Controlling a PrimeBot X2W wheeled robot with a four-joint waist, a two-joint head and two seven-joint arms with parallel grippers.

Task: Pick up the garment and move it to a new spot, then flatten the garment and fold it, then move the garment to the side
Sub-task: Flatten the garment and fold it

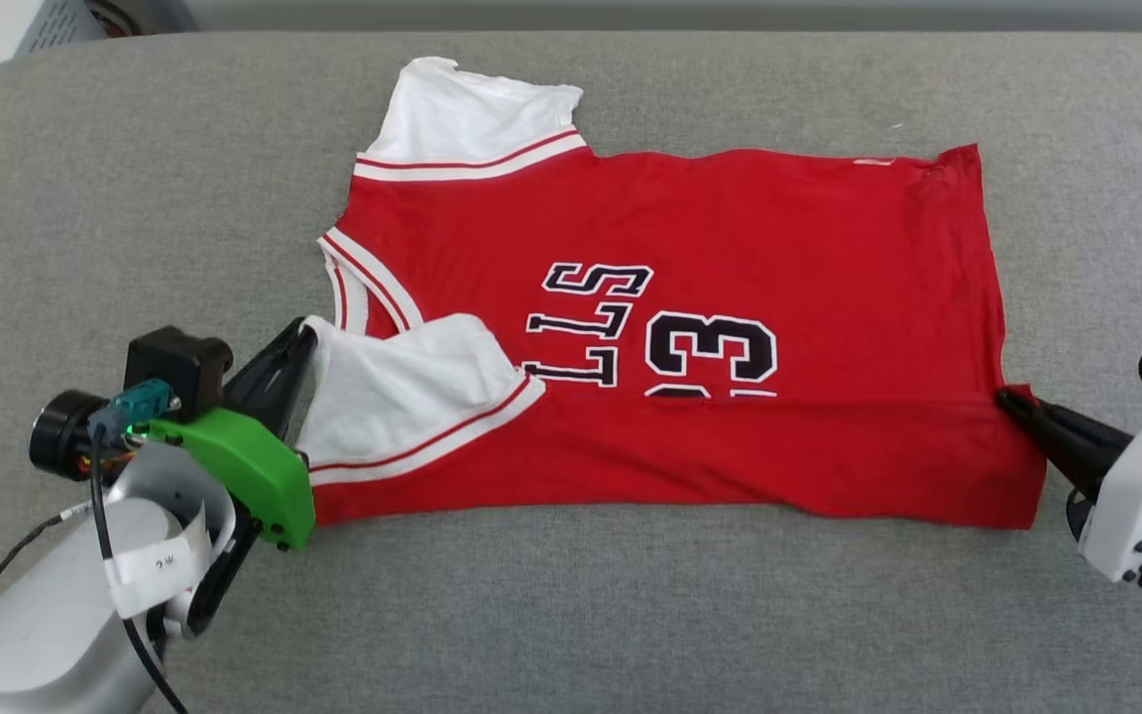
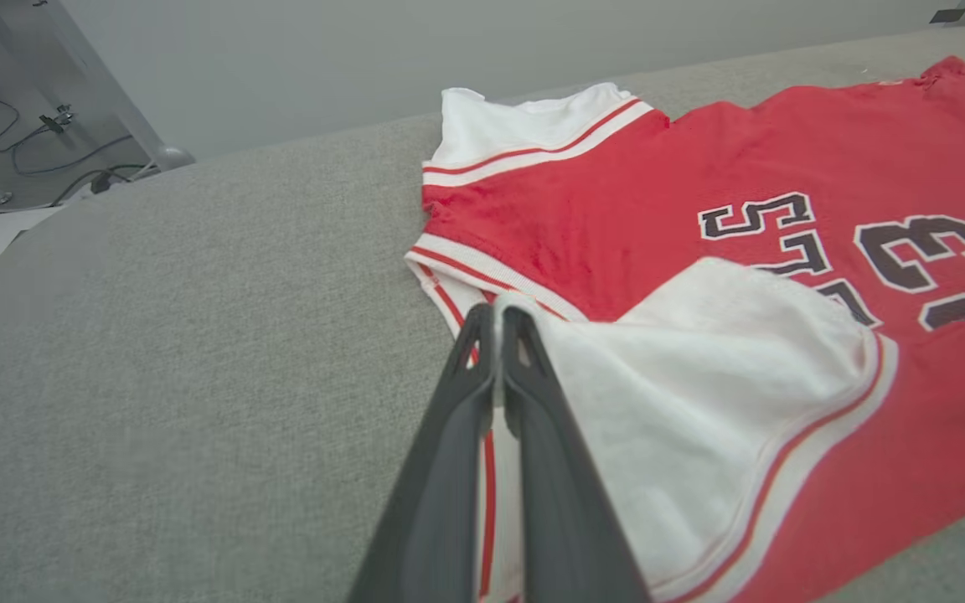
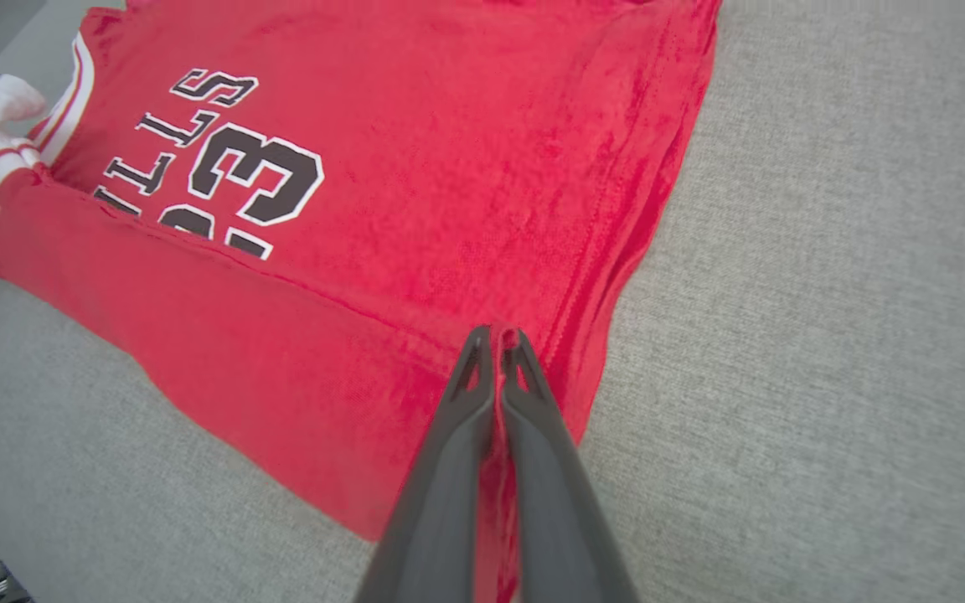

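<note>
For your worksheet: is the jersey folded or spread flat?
Partly folded: the garment has its near edge and sleeve doubled over the lettering.

Solid bright red on the garment [image 1: 779, 218], plain apart from the chest print. Clean white on both short sleeves [image 1: 462, 114], edged with red-and-white striped trim [image 1: 472, 159], same stripes round the neckline [image 1: 373, 283]. Black lettering [image 1: 596, 317] and a chunky black number [image 1: 710, 347], both outlined in white. Heathered mid-grey weave on the tabletop [image 1: 630, 615]. Matte charcoal, nearly black, on the long fingers of the left gripper [image 2: 495, 314], same again on the right gripper [image 3: 495, 335]. Lime green bracket [image 1: 244, 466] and pale silver-grey forearm [image 1: 36, 615] on the left arm, white casing [image 1: 1131, 496] on the right.
</note>
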